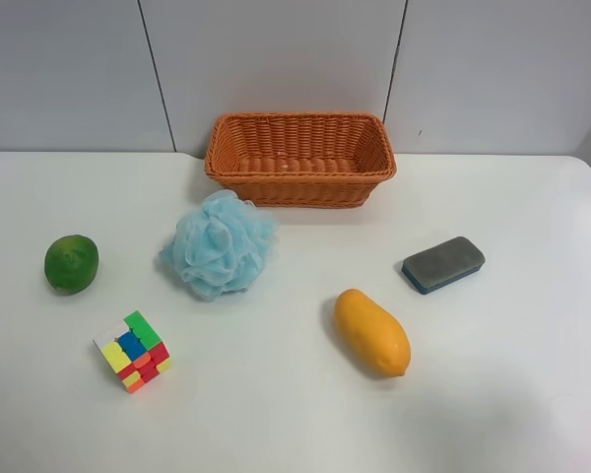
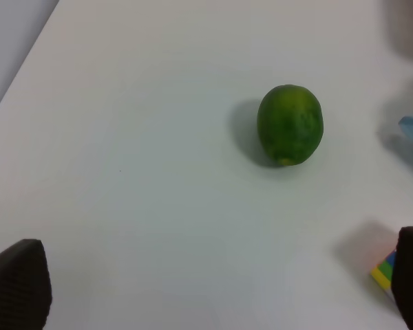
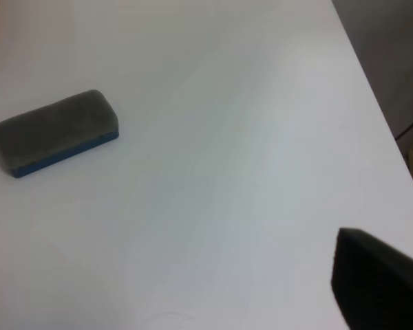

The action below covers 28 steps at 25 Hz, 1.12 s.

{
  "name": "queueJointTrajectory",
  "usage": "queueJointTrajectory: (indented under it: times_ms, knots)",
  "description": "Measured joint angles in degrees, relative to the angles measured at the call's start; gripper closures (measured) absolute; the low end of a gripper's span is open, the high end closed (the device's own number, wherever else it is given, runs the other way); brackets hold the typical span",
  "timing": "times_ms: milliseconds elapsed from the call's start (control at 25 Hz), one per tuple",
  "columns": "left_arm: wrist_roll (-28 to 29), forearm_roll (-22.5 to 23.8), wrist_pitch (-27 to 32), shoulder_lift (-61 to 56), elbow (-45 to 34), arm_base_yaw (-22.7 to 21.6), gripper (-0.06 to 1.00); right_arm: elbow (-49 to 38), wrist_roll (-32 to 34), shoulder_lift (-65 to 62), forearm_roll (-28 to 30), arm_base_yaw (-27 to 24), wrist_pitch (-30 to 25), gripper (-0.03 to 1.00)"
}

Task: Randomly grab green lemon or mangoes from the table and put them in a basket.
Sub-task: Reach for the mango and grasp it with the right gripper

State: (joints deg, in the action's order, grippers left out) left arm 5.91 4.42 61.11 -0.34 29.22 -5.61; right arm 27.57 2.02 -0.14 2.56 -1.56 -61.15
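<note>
Left fingers (image 2: 17,285) spread wide, nothing between them, green lemon (image 2: 290,125) ahead; puzzle cube (image 2: 383,271) half-hidden. Right fingers (image 3: 378,282): only one shows, grip unreadable. Mango (image 1: 371,331) at bench (image 1: 276,414) five o'clock.

Woven wicker basket (image 1: 300,158), dimpled green lemon (image 1: 71,263), matte white table (image 1: 276,414).

Table (image 1: 276,424), white. Basket (image 1: 300,187) at 12 o'clock; eraser (image 1: 443,264) at 3; mango (image 1: 371,332) at 5; cube (image 1: 132,351) at 8; lemon (image 1: 71,263) at 9; blue puff (image 1: 219,244) near centre.
</note>
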Motion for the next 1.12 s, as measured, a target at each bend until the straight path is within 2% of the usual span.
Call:
queueJointTrajectory:
  times_ms: [1120]
  knots:
    - [0.00,0.00,0.00,0.00,0.00,0.00,-0.05,0.00,0.41,0.00,0.27,0.00,0.00,-0.02]
